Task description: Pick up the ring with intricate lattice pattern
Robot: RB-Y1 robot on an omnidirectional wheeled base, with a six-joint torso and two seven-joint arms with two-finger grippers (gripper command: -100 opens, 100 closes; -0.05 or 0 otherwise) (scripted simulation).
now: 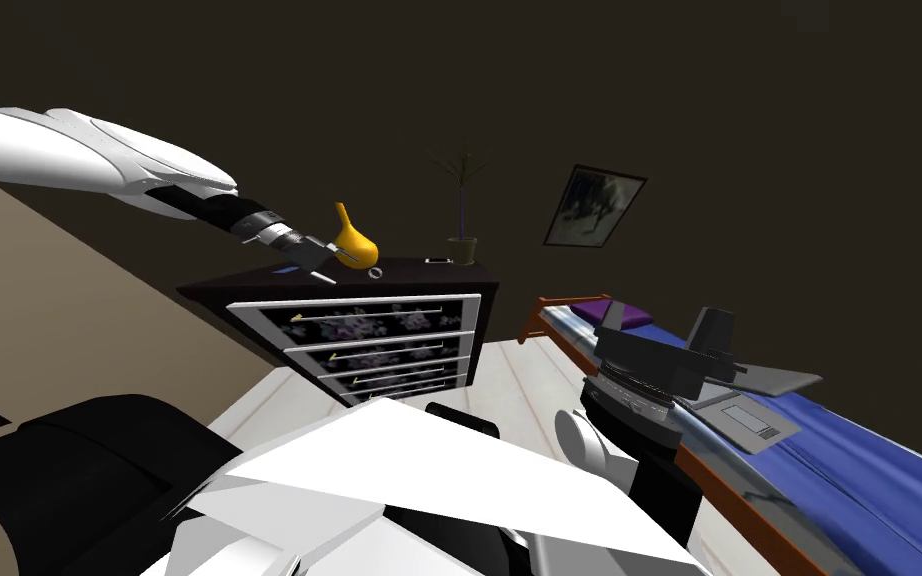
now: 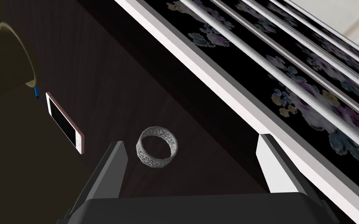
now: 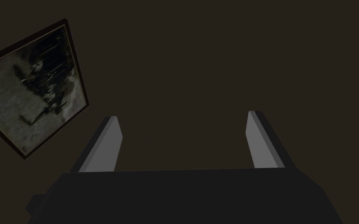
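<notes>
Wide-open, empty left gripper (image 2: pixel 191 139) fingers frame a silvery lattice-cut ring (image 2: pixel 157 147) on dark wood-grain dresser top (image 2: pixel 108 77); right gripper (image 3: pixel 183 114) likewise spread.

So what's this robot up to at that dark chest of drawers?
It is going for the small lattice-patterned ring lying on the dark top of the chest of drawers. Its left arm reaches out over that top with its jaws open. The ring shows between them, off to one side of the gap, not yet gripped. A phone and a yellow gourd-shaped vase sit nearby. The right arm is off by the bed, jaws open and empty.
</notes>
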